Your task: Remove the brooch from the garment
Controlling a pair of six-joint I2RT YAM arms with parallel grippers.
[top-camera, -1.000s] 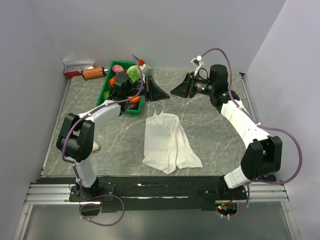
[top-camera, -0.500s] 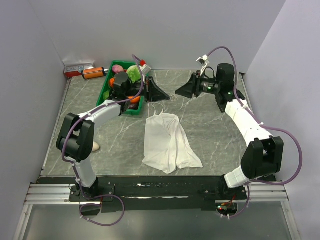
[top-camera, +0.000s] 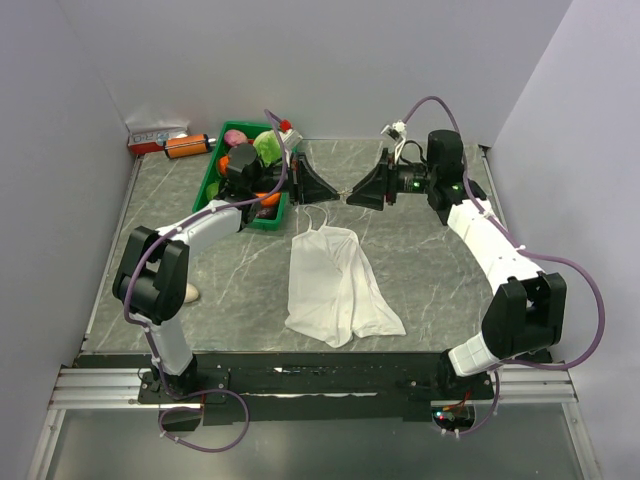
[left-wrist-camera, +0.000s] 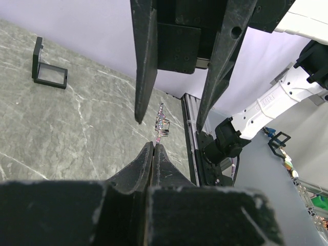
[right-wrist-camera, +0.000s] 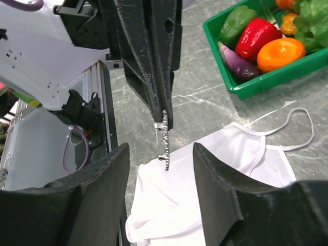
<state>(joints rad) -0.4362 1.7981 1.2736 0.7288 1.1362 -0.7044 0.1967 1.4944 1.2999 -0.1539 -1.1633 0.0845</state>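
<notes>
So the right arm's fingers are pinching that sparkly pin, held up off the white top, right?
Not quite: the left arm's fingers pinch the sparkly pin, held up off the white top. The right arm's fingers stand open near it. The left wrist view shows this.

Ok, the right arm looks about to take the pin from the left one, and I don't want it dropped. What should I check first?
1. Left gripper shut on the brooch: ok, pinched at its fingertips.
2. Brooch free of the garment: ok, the garment lies flat on the table below.
3. Right gripper open: ok.
4. Brooch inside the right gripper's gap: ok, both wrist views show it between the jaws.
5. Right gripper's jaws would close on the brooch without hitting the left gripper's tips: cannot tell.
</notes>
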